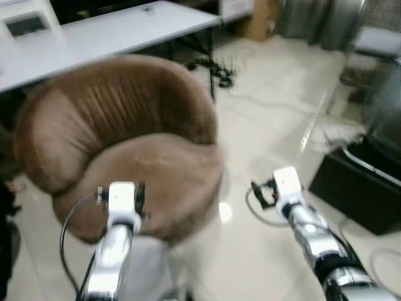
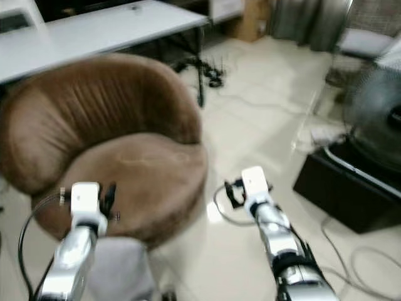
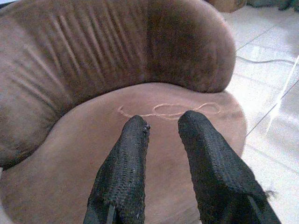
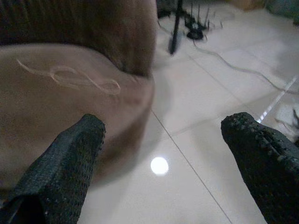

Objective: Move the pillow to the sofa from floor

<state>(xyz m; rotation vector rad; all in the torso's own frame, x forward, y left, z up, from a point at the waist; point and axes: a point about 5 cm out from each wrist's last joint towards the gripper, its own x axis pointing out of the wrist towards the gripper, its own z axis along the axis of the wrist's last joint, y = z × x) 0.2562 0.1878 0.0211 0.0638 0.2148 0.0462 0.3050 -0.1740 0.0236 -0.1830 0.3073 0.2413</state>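
Note:
A round brown sofa chair with a ribbed back stands in front of me, its seat bare. My left gripper is held well up in front of the seat; its two black fingers stand close together with a narrow gap and nothing between them. To the right of the sofa, my right gripper is spread wide open over the glossy tiled floor, holding nothing. A pale grey shape lies low under my left arm by the sofa's front edge; it is the pillow on the floor.
A long white table stands behind the sofa, with cables and a black stand on the floor by its leg. A black box and a fan are at the right. White cables trail across the tiles.

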